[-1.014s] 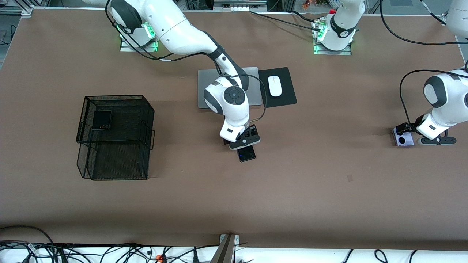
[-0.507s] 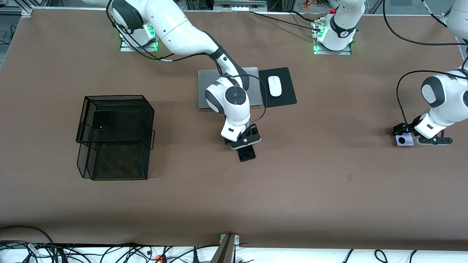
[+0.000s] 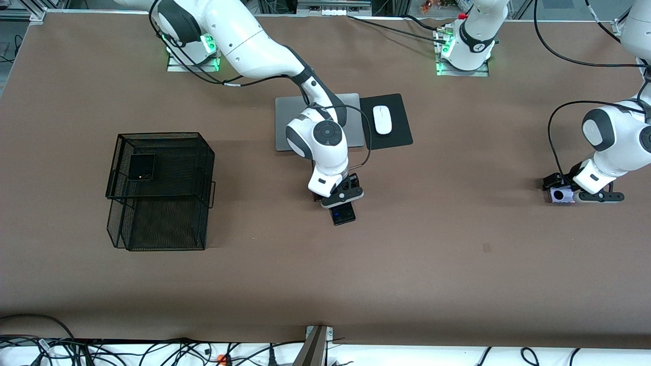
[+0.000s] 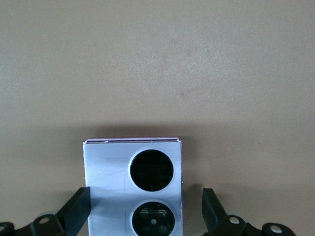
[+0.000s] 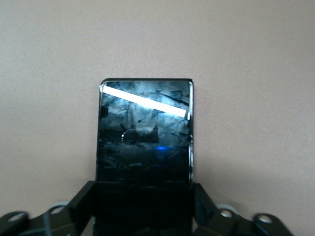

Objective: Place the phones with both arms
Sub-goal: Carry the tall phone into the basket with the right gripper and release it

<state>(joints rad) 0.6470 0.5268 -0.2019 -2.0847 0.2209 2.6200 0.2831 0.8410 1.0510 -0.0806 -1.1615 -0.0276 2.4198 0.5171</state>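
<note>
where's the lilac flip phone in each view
Front view: small lilac-white flip phone with two black lenses, under the left end effector, at the left arm's end of the table.
Left wrist view: low centre.
Right wrist view: not in it.
Shared landmark: brown table.

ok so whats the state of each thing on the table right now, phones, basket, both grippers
slab phone: flat on the table, screen up, between the right jaws
lilac flip phone: folded shut, flat on the table, between open jaws with a gap on one side
black flip phone: folded, lying on the basket's upper tier
mesh basket: upright
right gripper: closing on the slab phone
left gripper: open around the lilac flip phone
laptop: closed
</note>
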